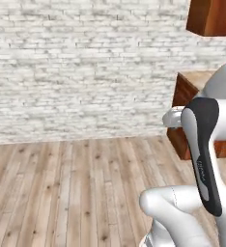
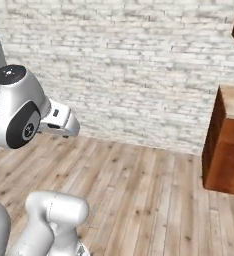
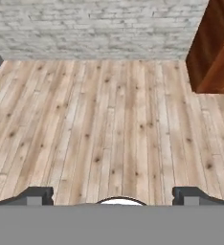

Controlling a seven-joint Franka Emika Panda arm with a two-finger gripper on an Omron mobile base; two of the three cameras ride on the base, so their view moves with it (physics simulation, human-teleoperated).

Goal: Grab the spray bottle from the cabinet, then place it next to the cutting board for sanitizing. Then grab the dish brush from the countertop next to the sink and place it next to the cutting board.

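Facing bare plank floor (image 3: 109,124), your gripper (image 3: 113,195) stands wide open and empty, the wooden cabinet (image 3: 214,48) ahead to its right. No spray bottle shows yet; expect it light and slick, best pinched at the narrow neck.

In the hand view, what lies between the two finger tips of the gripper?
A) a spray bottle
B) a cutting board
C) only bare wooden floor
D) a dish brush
C: the gripper stands wide open and holds nothing, with bare plank floor ahead.
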